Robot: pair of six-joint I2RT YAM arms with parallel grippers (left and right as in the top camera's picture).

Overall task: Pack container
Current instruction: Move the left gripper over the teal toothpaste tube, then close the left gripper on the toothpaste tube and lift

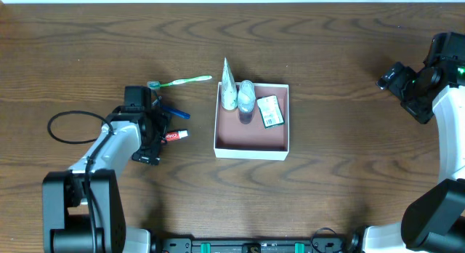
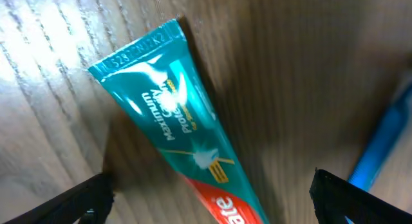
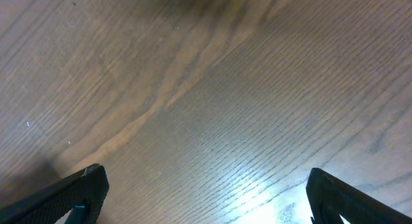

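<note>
The container (image 1: 251, 145), a shallow white box with a pinkish-brown inside, sits mid-table. In it lie a white tube (image 1: 228, 87), a clear small bottle (image 1: 246, 97) and a green-labelled packet (image 1: 269, 111). My left gripper (image 1: 154, 133) is open, low over a teal and red toothpaste tube (image 2: 174, 118), its fingers on either side of it. The tube's red end shows in the overhead view (image 1: 174, 136). A blue item (image 2: 383, 143) lies beside it. A green toothbrush (image 1: 182, 81) lies left of the box. My right gripper (image 1: 399, 86) is open and empty at the far right.
A black cable (image 1: 69, 129) loops on the table by the left arm. The right wrist view shows only bare wood (image 3: 206, 89).
</note>
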